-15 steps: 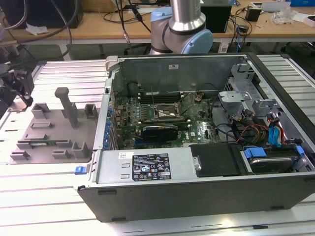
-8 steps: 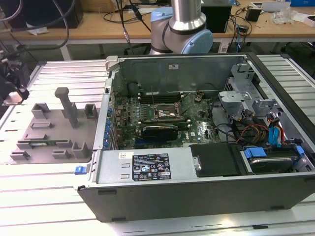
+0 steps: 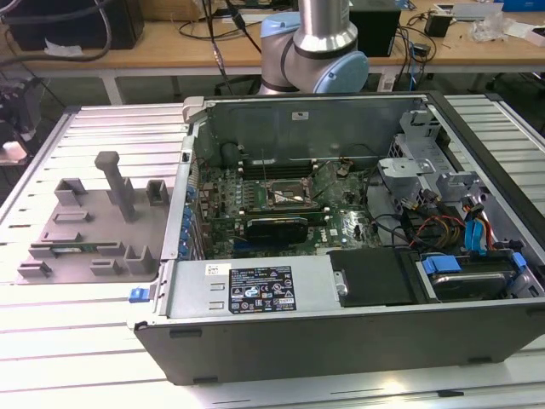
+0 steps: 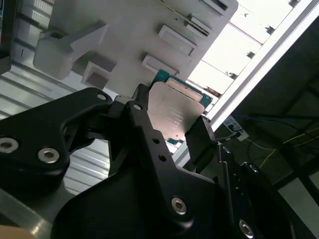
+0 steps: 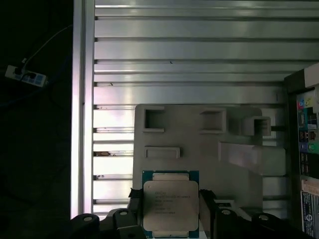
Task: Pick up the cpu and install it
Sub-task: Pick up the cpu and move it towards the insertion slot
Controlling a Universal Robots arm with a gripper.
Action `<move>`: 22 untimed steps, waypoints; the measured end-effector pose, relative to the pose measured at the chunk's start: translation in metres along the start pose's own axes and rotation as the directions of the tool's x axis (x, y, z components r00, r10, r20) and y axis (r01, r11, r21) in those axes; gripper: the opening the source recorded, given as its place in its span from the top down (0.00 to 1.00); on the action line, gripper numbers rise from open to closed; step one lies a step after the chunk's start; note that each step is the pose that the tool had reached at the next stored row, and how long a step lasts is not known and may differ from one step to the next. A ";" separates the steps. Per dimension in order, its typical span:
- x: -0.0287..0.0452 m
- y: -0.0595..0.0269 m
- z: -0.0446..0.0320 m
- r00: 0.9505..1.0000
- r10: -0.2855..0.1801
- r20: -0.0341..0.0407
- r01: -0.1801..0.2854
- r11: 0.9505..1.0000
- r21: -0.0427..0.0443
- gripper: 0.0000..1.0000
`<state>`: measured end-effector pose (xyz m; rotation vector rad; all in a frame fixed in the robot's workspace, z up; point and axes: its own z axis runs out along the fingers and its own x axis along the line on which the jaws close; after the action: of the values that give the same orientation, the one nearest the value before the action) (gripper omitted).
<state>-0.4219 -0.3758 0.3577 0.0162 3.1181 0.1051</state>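
The pick looked done. In both wrist views the black two-fingered gripper [image 4: 172, 127] was clenched on opposite edges of the cpu [image 4: 177, 109], a thin square chip with a pale silver lid and green rim. The chip was held apart from the pale grey moulded holder tray [image 3: 89, 228]. In the exterior view that tray lay at nine o'clock on the slatted aluminium table [image 3: 94, 345]. Right of it stood the open grey computer case [image 3: 341, 341], and its dark square socket frame [image 3: 288, 198] appeared unfilled, so installing remained. The arm's blue-grey joint [image 3: 317, 55] sat at twelve o'clock, with its silver tube rising out of the frame.
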 end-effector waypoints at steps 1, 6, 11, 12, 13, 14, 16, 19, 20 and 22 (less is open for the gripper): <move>-0.0001 0.0002 -0.0030 1.000 0.000 0.000 0.000 1.000 0.000 0.46; -0.0004 0.0015 -0.0220 1.000 0.000 0.000 0.000 1.000 0.001 0.46; -0.0009 0.0028 -0.0414 1.000 0.000 0.000 0.000 1.000 0.002 0.46; -0.0009 0.0031 -0.0460 1.000 0.000 0.000 0.000 1.000 0.002 0.46; -0.0010 0.0034 -0.0495 1.000 0.000 0.000 0.000 1.000 0.002 0.46; -0.0011 0.0036 -0.0523 1.000 0.000 0.000 0.000 1.000 0.002 0.46; -0.0014 0.0045 -0.0660 1.000 0.000 0.000 0.000 1.000 0.002 0.46; -0.0016 0.0052 -0.0769 1.000 0.000 0.000 0.000 1.000 0.002 0.46; -0.0017 0.0054 -0.0803 1.000 0.000 0.000 0.000 1.000 0.002 0.46; -0.0018 0.0060 -0.0884 1.000 0.000 0.000 0.000 1.000 0.002 0.46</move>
<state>-0.4219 -0.3758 0.4463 0.0163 3.1182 0.1020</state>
